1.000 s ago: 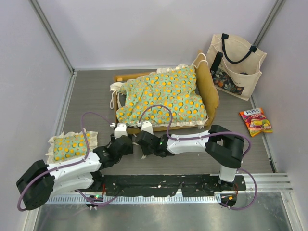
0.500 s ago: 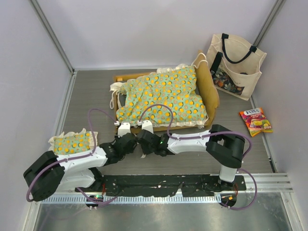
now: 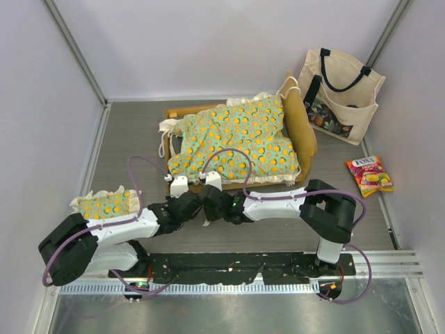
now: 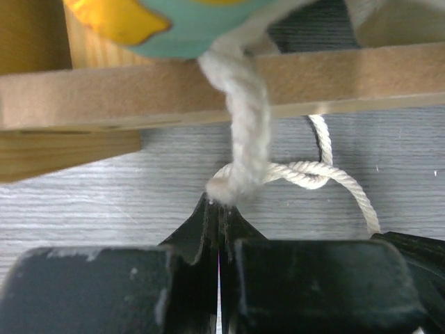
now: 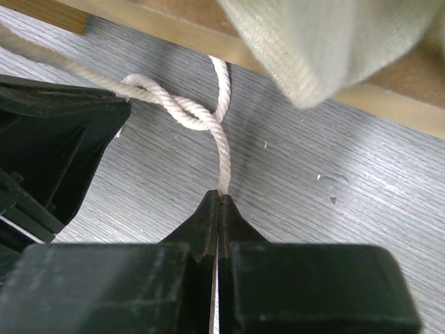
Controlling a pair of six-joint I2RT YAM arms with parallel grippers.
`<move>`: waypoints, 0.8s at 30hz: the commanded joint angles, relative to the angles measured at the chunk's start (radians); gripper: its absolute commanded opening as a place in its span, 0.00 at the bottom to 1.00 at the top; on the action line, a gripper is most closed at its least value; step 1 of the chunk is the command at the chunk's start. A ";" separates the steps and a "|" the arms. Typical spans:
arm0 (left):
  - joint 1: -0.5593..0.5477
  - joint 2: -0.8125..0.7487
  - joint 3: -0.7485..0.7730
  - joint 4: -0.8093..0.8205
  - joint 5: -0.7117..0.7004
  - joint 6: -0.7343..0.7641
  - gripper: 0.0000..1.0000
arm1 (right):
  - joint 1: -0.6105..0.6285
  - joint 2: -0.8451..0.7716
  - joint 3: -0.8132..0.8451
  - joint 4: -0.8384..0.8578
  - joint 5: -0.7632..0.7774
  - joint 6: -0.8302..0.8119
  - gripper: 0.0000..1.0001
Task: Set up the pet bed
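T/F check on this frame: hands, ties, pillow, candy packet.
1. The left hand is shut on a thick tie. True.
2. The right hand is open. False: it is shut on a thin cord.
3. The cushion lies on the wooden frame. True.
4. The small pillow is in the frame. False: it lies on the table, left of it.
5. The candy packet is in the tote bag. False: it lies on the table.
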 commanded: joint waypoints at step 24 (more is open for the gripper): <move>0.095 -0.683 0.124 -0.576 -0.228 -0.297 0.00 | -0.055 -0.175 -0.022 -0.067 0.175 0.053 0.01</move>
